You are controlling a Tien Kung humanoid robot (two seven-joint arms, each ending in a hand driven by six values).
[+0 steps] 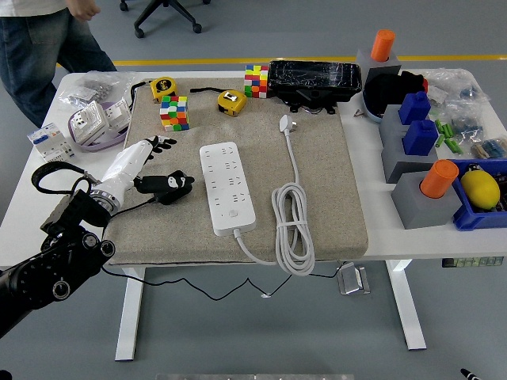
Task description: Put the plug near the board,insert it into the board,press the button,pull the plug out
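While the black plug (168, 187) lies loose on the mat just left of the white board (226, 188), the left hand (141, 156), fingers spread and empty, has inserting, pressing and pulling ahead.

2 colour cubes (174, 112) and 2 yellow tape measures (230, 102) lie on the mat's (333, 190) far edge.

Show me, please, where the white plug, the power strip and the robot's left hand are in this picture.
white plug (286, 123), head view, on the plug's body.
power strip (226, 188), head view, on its middle sockets.
left hand (152, 165), head view, on the palm, fingers spread.
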